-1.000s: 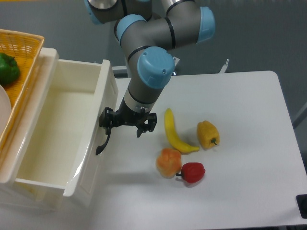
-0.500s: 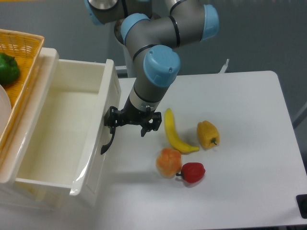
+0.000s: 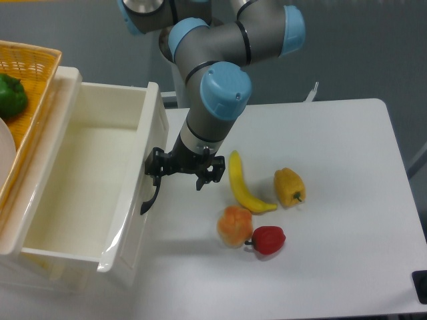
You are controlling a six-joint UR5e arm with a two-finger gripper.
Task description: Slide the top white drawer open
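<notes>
Nearest on the white surface (image 3: 333, 200) lie a red pepper (image 3: 269, 239) and an orange pepper (image 3: 234, 225), then a banana (image 3: 243, 185) and a yellow pepper (image 3: 289, 187). At left, the top white drawer (image 3: 87, 187) stands pulled out, its inside bare. The end effector (image 3: 181, 167) sits at its black handle (image 3: 150, 198); whether the fingers clamp it I cannot tell. Farther left, a wicker basket (image 3: 27, 60) holds a green pepper (image 3: 11, 95).

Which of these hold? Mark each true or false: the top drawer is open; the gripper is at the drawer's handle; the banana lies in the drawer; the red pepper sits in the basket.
1. The top white drawer is pulled open. True.
2. The gripper is at the black handle. True.
3. The banana lies in the drawer. False: it lies on the table.
4. The red pepper sits in the basket. False: it is on the table beside the orange pepper.
</notes>
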